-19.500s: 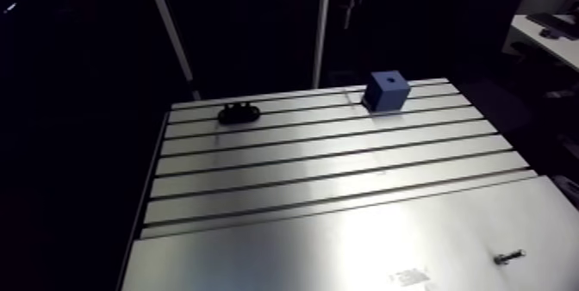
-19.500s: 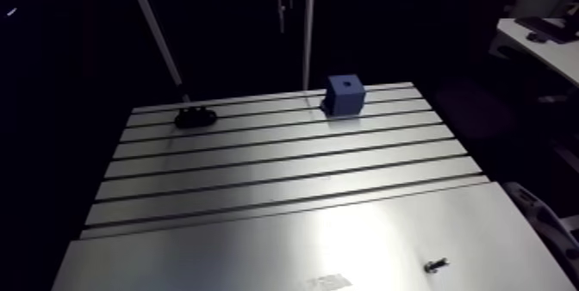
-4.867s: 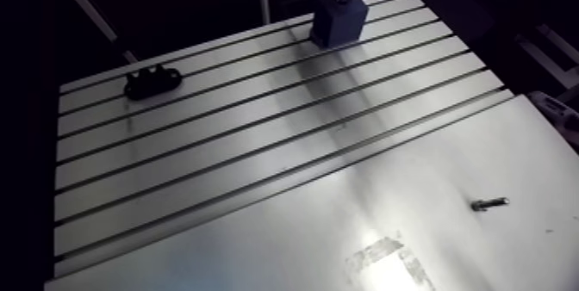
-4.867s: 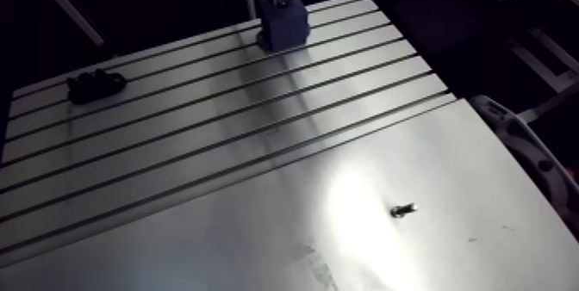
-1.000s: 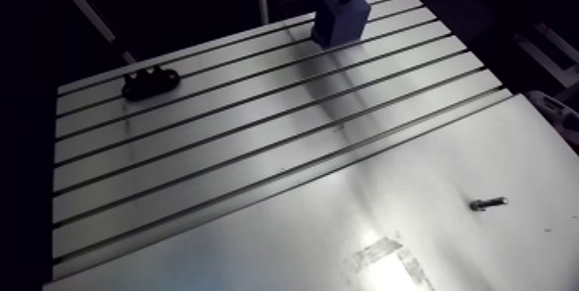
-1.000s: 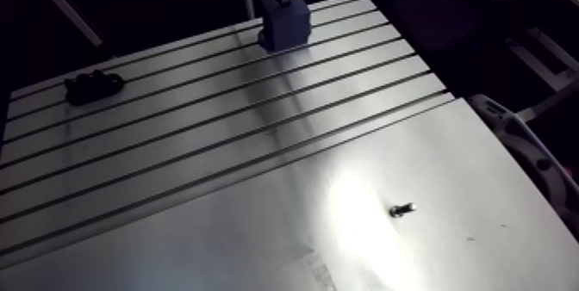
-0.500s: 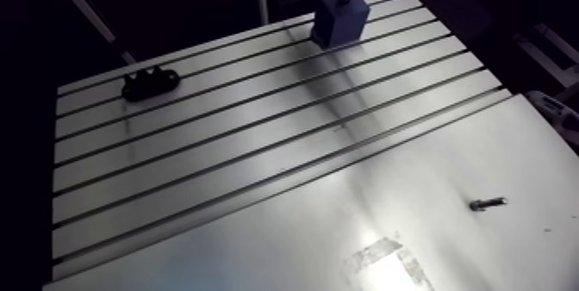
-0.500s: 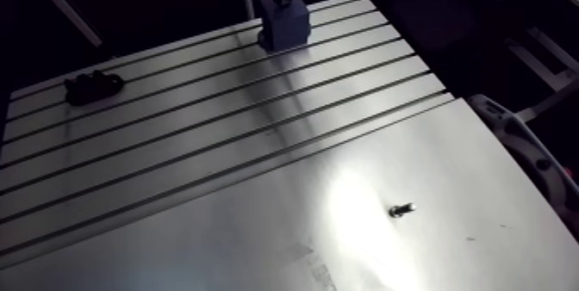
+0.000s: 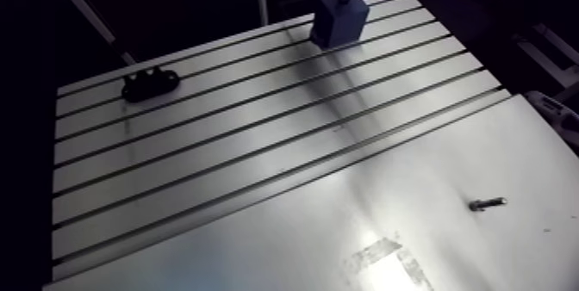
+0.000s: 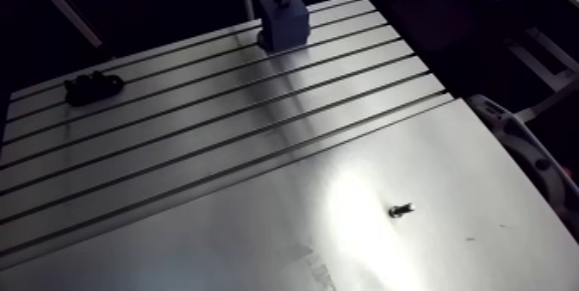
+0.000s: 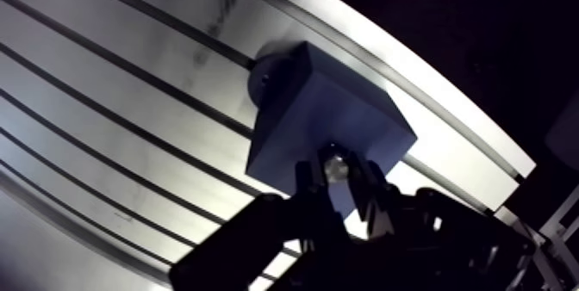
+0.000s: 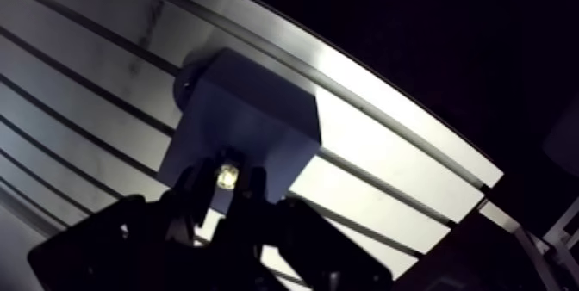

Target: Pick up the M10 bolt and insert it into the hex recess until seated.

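One blue block [image 9: 339, 19] is standing at the far edge of the slotted aluminium surface [image 9: 258, 139], and in the arm view the jaws are hanging right over it. In the wrist view the jaws are sitting close together, only narrowly parted, and are pinching a shiny M10 bolt [image 11: 334, 167] between their tips, with its bright round end facing the camera. The bolt is being held over the block's top face, toward the side of that face nearest the jaws; whether it is touching the block cannot be told. The hex recess is not showing, being hidden behind the bolt and the jaws. A round tab [image 11: 267, 75] with a small hole is sticking out at the block's foot, on the side away from the jaws, and is lying flat on the surface. Well apart from the block, a black part [image 9: 151, 83] is lying across the far slots toward the other corner. On the smooth unslotted plate [image 9: 301, 234] nearer the camera, a small metal screw [image 9: 488, 202] is lying on its side, far from everything else.
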Robot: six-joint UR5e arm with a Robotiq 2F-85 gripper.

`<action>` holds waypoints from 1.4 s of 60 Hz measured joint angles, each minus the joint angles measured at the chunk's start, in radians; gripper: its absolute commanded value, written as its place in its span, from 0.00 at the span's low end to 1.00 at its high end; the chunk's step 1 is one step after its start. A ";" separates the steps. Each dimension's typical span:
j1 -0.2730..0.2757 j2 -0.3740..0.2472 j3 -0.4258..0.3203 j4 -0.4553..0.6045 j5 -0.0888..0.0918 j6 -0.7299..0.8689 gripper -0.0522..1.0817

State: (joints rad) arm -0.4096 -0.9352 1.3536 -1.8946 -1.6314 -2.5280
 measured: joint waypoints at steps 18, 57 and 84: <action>-0.001 -0.005 0.004 -0.033 0.004 0.008 0.26; -0.012 -0.039 -0.003 -0.044 0.023 0.257 0.93; -0.012 -0.041 0.004 -0.005 0.024 0.433 0.99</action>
State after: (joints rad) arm -0.4216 -0.9765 1.3574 -1.8998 -1.6073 -2.0948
